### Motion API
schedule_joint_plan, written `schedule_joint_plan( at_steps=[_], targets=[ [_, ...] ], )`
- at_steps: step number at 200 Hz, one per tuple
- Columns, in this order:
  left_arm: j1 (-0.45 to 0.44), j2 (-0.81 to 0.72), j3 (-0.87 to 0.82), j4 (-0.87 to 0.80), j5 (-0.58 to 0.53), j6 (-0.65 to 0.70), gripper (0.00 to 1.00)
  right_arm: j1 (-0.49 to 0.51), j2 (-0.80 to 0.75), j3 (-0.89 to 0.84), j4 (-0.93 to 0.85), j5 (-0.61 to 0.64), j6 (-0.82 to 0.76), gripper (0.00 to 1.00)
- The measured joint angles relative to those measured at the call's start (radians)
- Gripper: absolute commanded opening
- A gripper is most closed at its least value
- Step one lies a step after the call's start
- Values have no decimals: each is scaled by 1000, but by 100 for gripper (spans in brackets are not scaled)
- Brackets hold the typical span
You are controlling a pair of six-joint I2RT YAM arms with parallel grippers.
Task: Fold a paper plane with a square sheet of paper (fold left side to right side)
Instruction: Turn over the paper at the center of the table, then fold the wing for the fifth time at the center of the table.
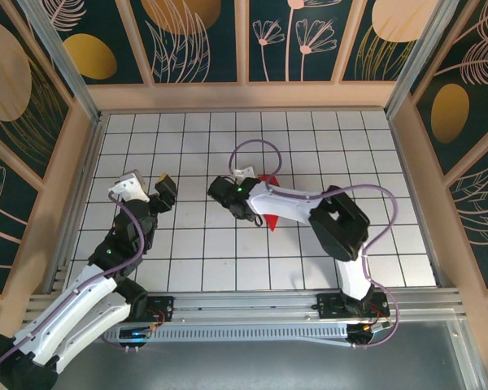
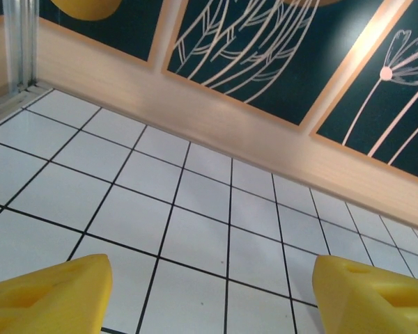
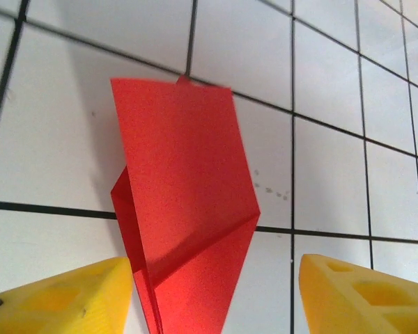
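The paper plane [image 3: 188, 188] is a bright red folded dart with a diagonal crease, lying on the white grid table. It runs from beneath my right gripper's fingers away toward the far side. My right gripper [image 3: 212, 299] is open above its near end: the left yellow finger [image 3: 56, 299] is in the air above the paper's layered edge, and the right finger [image 3: 362, 292] stands well apart from it. From above, red tips of the paper plane [image 1: 267, 179] peek out on both sides of the right arm near its gripper [image 1: 228, 197]. My left gripper [image 1: 164, 188] is open with nothing between its fingers [image 2: 49, 292].
The wooden back wall [image 2: 265, 139] with dark floral panels runs beyond the left gripper. Wooden side walls [image 1: 75, 154] border the gridded table [image 1: 187, 130]. A purple cable [image 1: 260, 146] loops above the right wrist.
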Motion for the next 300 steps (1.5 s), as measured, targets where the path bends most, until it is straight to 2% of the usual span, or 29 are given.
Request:
schedule_joint_plan(
  at_steps=[17,43,67,99,127,161,202,238,278,300],
  targets=[
    [0,37,3,7,28,-9,80,-1,-113,-47,45,-4,0,81],
    [0,134,18,40,116,-37,80,-17,-314,-172,149,-33,-15,91],
    [0,236,23,98,208,-80,79,-90,-519,-340,280,-115,-14,96],
    [0,419,60,155,352,-134,69,-252,-742,-571,450,-281,21,99],
    [0,626,152,189,516,-166,60,-354,-865,-719,571,-435,67,99],
    [-13,845,208,315,681,-217,57,-449,-958,-821,674,-580,126,99],
    [-48,1069,305,399,793,-259,57,-528,-1023,-885,737,-684,175,99],
    [-69,1196,409,439,838,-276,58,-542,-1048,-890,737,-706,192,99],
    [-70,1283,458,449,840,-310,59,-549,-1095,-890,728,-704,192,99],
    [-73,1336,500,449,841,-325,56,-553,-1106,-890,714,-702,192,99]
  ],
)
